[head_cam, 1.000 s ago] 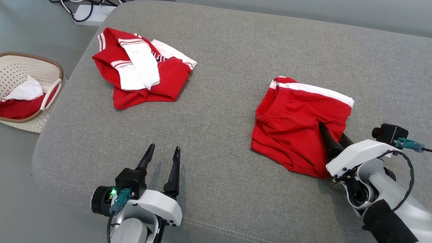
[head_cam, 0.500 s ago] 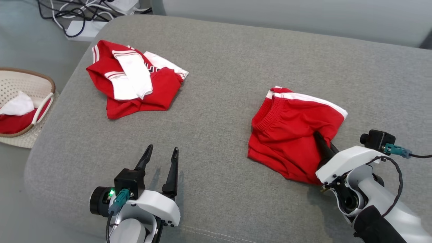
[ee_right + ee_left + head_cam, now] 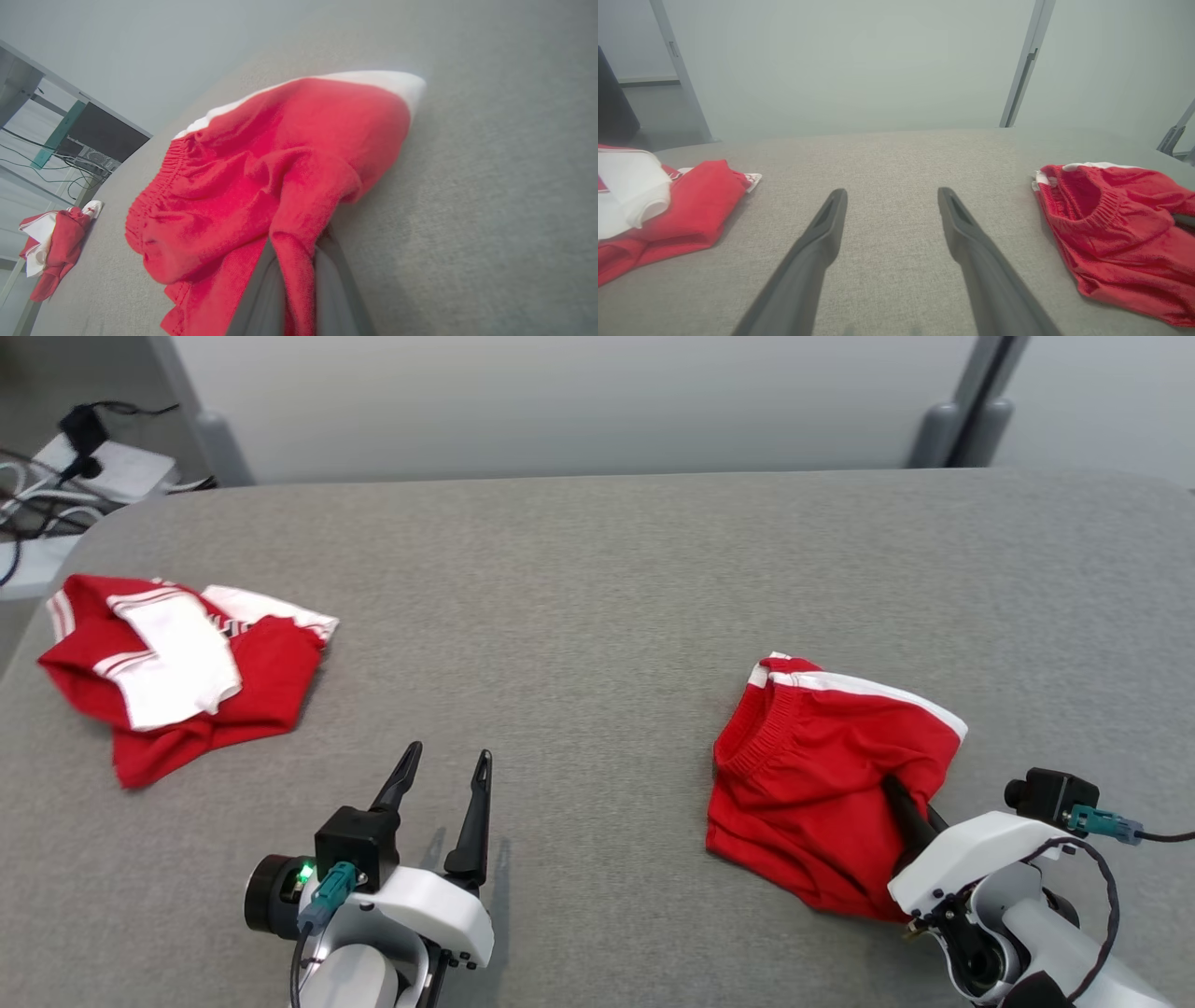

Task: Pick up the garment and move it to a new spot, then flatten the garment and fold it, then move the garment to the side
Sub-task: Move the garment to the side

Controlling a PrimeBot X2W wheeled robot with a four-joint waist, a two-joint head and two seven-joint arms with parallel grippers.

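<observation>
Closed now where a second ago it was spread, the right hand (image 3: 904, 803) pinches a fold of the red shorts (image 3: 812, 775), and the head camera has tipped up, so everything sits lower in its view. From the left, a folded red-and-white garment (image 3: 187, 681) lies at the left end of the grey cloth-covered desk (image 3: 597, 579), and the left hand (image 3: 449, 751) hovers near the front edge with its fingers wide apart, holding nothing. Right of centre the shorts lie rumpled, waistband to the left, their near right corner bunched around the right hand's fingers, whose tips seem buried in cloth.
</observation>
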